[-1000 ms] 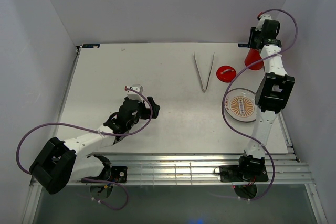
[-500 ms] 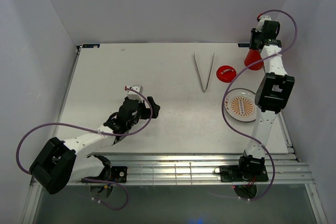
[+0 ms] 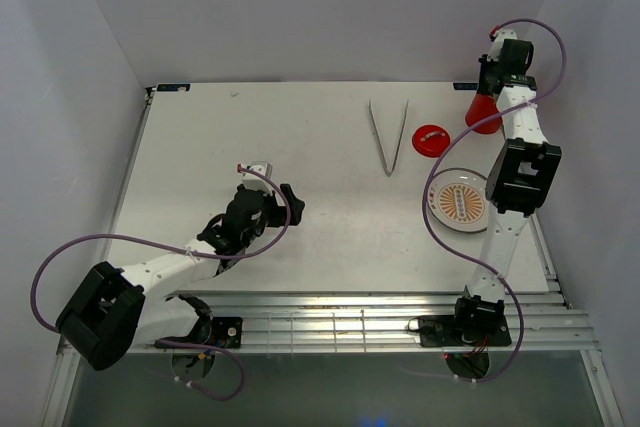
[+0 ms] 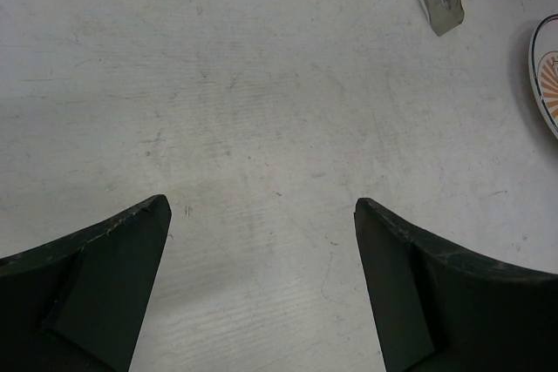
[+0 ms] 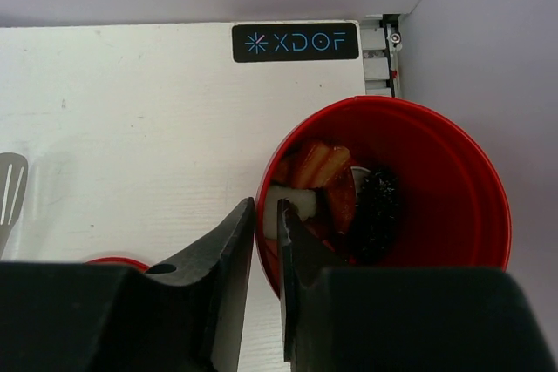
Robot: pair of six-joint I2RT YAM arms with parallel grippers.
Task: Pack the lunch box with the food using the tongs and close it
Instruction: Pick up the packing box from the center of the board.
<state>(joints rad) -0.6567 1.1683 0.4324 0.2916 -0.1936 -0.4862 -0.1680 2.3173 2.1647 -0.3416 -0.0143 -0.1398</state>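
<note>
**Top view**
- Table point(image 3: 250, 127): white.
- My left gripper point(image 3: 272, 192): near left of centre, jaws spread wide, holding nothing.
- My right gripper point(image 3: 487, 90): far right corner, down at the lunch box point(image 3: 480, 110).
- Lunch box: red, upright, uncovered.
- Lid point(image 3: 431, 139): red, flat on the table, near and left of the lunch box, apart from it.
- Tongs point(image 3: 388, 135): silver, lying just left of the lid, narrow V with the joined end toward me.
- Plate point(image 3: 435, 202): orange-patterned, near side of the lid, partly under my right arm.

**Left wrist view**
- Fingers point(image 4: 105, 285): far apart, bare table between them.
- Far right of frame: joined end of the tongs, an edge of the lid, an edge of the plate.

**Right wrist view**
- Fingers point(image 5: 218, 259): one outside and one inside the lunch box's left wall, pinched onto that wall.
- Food point(image 5: 324, 172): in the lunch box; reddish-brown strips, one pale piece, one dark piece.
- Label point(image 5: 295, 42): black, on the table's far edge.
- Left edge: one tongs tip.
- Near edge: a sliver of the lid.
</note>
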